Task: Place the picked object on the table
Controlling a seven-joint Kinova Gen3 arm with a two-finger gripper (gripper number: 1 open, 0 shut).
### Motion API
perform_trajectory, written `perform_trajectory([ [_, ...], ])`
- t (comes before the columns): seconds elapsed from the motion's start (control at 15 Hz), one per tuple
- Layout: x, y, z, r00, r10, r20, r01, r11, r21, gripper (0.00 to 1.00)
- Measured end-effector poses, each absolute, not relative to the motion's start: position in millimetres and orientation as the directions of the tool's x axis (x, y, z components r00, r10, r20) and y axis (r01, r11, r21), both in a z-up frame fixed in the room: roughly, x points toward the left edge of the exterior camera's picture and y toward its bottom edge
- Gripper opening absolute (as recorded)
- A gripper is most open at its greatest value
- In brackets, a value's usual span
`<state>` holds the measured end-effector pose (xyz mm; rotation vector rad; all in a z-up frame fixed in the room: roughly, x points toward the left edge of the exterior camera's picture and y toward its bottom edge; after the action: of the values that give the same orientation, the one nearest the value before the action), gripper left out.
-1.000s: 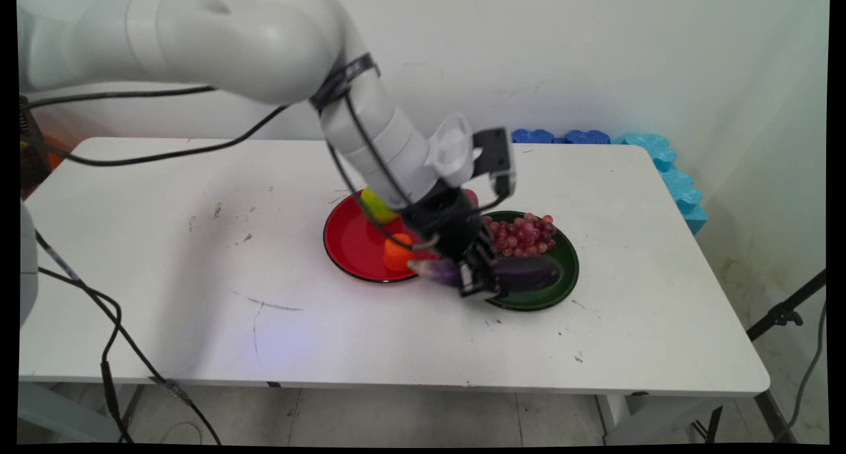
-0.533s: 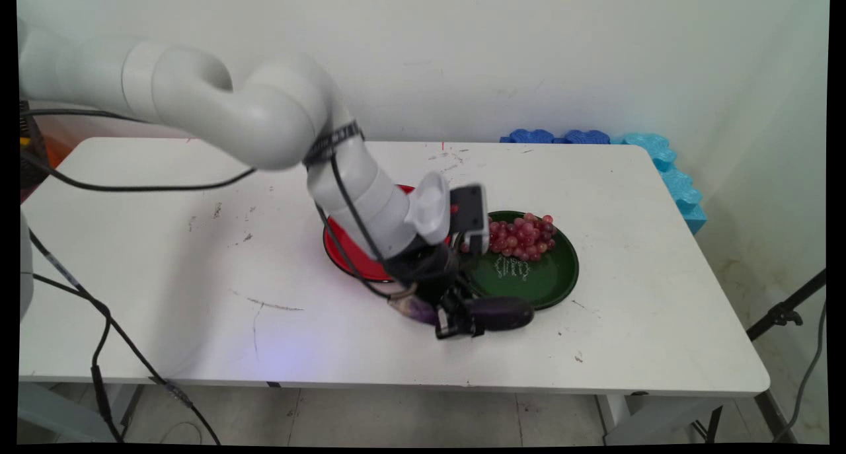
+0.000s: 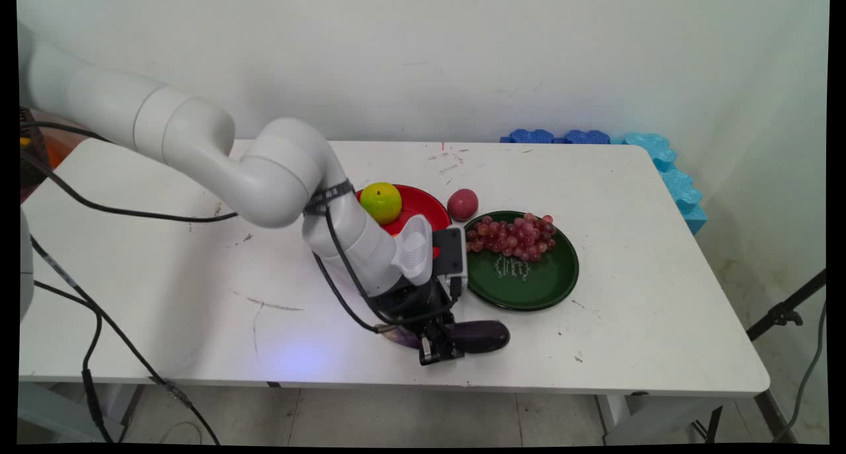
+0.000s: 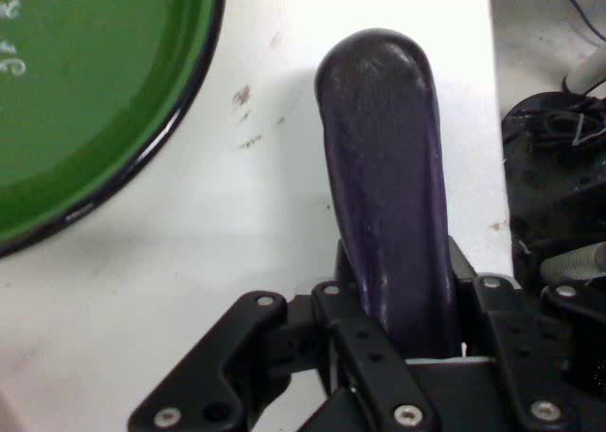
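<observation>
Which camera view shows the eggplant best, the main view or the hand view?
The hand view: the eggplant fills the picture's middle, clamped in the gripper, with the green plate beside it. In the main view the eggplant is small and the gripper partly hides it.

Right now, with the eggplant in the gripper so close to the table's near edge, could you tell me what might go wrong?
1. The gripper clamps the eggplant around its middle, so either free end could pivot or slip out.
2. It sits close to the table front edge; released carelessly, it might roll off.
3. The green plate lies just beyond; a swing back could knock its rim.
</observation>
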<state>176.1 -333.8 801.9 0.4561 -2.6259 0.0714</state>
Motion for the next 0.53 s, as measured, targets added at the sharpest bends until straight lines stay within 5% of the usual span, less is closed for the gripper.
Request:
perform_trajectory([
  [0.27, 178.9, -330.7, 790.4, -0.828, -0.308, 0.47, -0.338, 0.941, 0.022, 0.0],
  [0.33, 179.6, -330.3, 789.1, -0.825, -0.309, 0.472, -0.341, 0.94, 0.02, 1.0],
  [0.53, 181.3, -329.3, 787.2, -0.82, -0.316, 0.478, -0.35, 0.937, 0.018, 1.0],
])
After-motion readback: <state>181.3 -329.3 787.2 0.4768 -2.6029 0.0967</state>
